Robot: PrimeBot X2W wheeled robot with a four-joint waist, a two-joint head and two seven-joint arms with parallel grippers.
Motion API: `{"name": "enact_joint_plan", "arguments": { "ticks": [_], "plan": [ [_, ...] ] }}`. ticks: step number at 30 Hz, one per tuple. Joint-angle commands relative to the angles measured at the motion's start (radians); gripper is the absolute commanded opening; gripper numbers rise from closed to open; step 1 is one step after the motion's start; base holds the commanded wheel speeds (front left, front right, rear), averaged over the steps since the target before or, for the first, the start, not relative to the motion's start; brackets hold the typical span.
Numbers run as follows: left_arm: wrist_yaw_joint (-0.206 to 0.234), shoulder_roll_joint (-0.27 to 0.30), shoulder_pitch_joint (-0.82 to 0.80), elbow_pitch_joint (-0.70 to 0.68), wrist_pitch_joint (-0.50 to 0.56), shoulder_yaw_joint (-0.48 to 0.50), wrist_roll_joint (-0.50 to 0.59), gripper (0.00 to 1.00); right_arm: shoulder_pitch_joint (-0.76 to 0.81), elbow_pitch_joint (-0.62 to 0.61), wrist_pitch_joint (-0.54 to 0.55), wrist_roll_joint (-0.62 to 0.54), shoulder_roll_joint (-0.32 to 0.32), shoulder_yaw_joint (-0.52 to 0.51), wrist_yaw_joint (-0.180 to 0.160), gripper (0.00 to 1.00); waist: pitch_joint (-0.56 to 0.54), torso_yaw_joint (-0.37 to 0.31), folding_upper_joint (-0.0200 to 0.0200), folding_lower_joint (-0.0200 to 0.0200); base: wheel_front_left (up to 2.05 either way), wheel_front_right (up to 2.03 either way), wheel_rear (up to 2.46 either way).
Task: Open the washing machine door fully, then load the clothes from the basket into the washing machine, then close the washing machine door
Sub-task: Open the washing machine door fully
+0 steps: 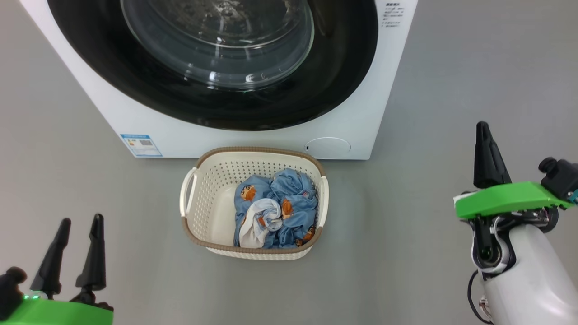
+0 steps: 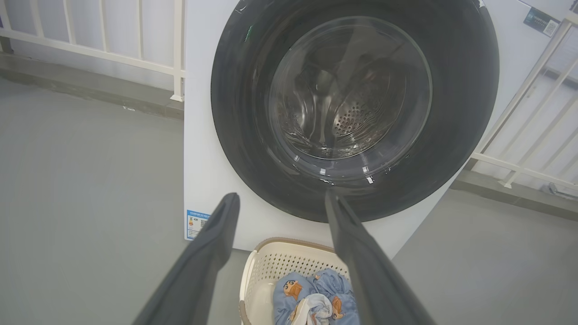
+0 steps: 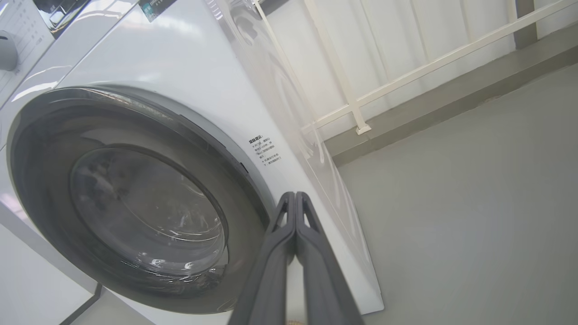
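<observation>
Blue sticker point(image 1: 141, 145) low on the washing machine point(image 1: 388, 67), print illegible; left tool point(image 1: 81, 220) wide, right tool point(image 3: 295, 196) pinched narrow, empty.

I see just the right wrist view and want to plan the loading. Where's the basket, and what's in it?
Observer: The basket stands on the floor right in front of the washer, below the door.
Operator: Its contents?
Observer: Blue printed clothes with a white piece, heaped in its right half.
Operator: And the other arm?
Observer: The left claw is open and empty, off to the basket's left, apart from it.
</observation>
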Motion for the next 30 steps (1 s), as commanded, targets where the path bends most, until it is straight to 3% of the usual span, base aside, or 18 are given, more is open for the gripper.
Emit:
{"name": "enact_joint_plan", "arguments": {
  "ticks": [1,9,17,30],
  "plan": [
    [-0.003,0.041,-0.051,-0.029,-0.013,0.036,-0.013,1.0,-0.039,-0.013,-0.01,0.018,-0.002,0.019,0.005,0.0,0.009,0.009,0.0,0.0,0.0,0.0,0.0],
    [-0.003,0.063,-0.06,-0.051,-0.013,0.036,-0.032,1.0,-0.141,0.048,-0.007,0.183,-0.002,0.052,0.005,0.0,0.054,0.027,0.0,0.0,0.0,0.0,0.0],
    [-0.003,0.087,-0.071,-0.08,-0.013,0.027,-0.059,1.0,-0.241,0.056,0.069,0.344,-0.002,0.046,0.005,0.0,0.111,0.045,0.0,0.0,0.0,0.0,0.0],
    [-0.003,0.133,-0.095,-0.136,-0.013,0.02,-0.058,1.0,-0.421,0.097,0.169,0.421,-0.015,-0.042,0.005,0.0,0.189,0.056,0.0,0.0,0.0,0.0,0.0]
  ]
}}
